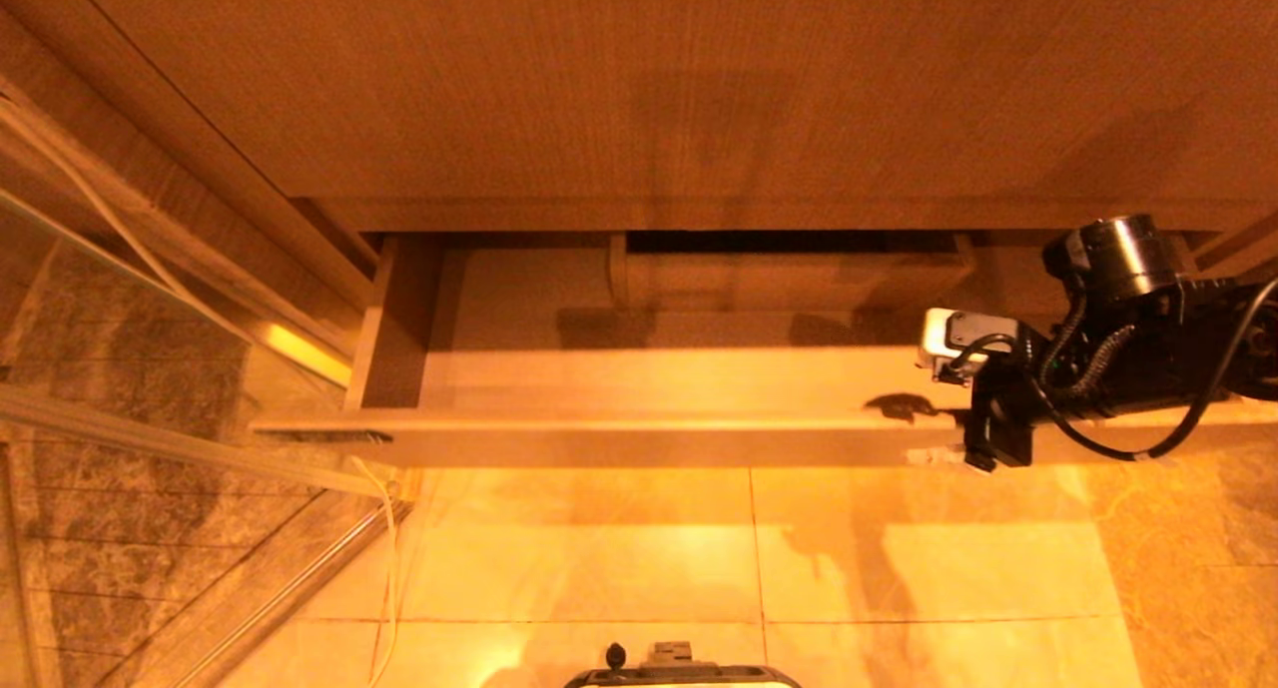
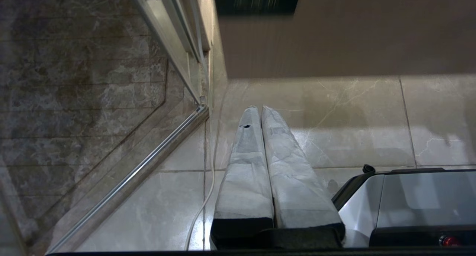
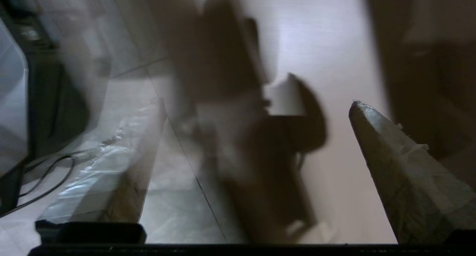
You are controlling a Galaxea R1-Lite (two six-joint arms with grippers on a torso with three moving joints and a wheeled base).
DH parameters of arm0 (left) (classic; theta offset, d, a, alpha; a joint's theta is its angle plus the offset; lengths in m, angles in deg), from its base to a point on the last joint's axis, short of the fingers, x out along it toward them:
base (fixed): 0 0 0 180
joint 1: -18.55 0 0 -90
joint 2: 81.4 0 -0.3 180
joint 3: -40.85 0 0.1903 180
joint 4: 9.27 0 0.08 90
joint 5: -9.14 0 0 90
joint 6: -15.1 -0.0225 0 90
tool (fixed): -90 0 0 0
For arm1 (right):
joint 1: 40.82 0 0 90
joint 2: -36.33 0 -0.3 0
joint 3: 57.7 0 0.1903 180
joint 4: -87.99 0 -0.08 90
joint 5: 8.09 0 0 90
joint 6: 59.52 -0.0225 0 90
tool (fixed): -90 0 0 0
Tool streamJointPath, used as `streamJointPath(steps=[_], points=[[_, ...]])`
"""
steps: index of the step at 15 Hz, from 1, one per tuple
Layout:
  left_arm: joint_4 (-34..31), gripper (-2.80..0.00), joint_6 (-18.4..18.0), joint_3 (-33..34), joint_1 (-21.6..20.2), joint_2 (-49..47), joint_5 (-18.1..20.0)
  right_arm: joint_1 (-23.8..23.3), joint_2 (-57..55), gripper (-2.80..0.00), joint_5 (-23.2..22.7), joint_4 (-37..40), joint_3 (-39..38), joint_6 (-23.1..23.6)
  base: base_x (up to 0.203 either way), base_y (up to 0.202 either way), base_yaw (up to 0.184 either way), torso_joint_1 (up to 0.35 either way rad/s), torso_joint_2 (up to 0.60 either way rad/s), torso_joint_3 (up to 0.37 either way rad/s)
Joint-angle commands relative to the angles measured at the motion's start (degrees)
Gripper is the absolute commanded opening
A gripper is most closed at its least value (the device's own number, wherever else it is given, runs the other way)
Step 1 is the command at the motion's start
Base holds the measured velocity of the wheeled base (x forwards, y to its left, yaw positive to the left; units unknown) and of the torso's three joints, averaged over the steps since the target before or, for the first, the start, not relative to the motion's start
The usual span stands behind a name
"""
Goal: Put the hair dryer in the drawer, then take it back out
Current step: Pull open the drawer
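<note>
The drawer (image 1: 639,378) is standing pulled out from under the wooden countertop (image 1: 639,79) in the head view, its pale inside lying bare and a boxed rectangular cut-out (image 1: 789,269) sitting against its far wall. The hair dryer is showing in none of the three views, so its place cannot be told.

The right gripper (image 1: 954,456) is hanging at the drawer's right end, over the near front edge, with the black arm reaching in from the right. The head view is giving only a small glimpse of its wrapped fingertips. The right wrist view is showing what that one does not: two pale wrapped fingers (image 3: 401,167) standing wide apart, released, with nothing between them, only blurred pale surface and a dark shadow beyond.

The left gripper (image 2: 256,111) is out of the head view altogether. Its own wrist view is showing it pointing down at the tiled floor (image 2: 353,122), its two wrapped fingers pressed together, clenched on nothing, beside a glass shower panel (image 2: 93,100) and the robot's base (image 2: 409,200).
</note>
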Motion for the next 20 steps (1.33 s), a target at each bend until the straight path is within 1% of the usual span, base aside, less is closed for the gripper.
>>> streamJointPath(steps=[1,20], points=[[0.06,-2.8,-0.02,0.09,0.0,0.0,0.01,0.27,0.24,0.0,-0.28,-4.24,0.3,0.93,0.0,0.0,0.0,0.0,0.0,0.0],[0.06,-2.8,-0.02,0.09,0.0,0.0,0.01,0.27,0.24,0.0,-0.28,-4.24,0.3,0.93,0.0,0.0,0.0,0.0,0.0,0.0]])
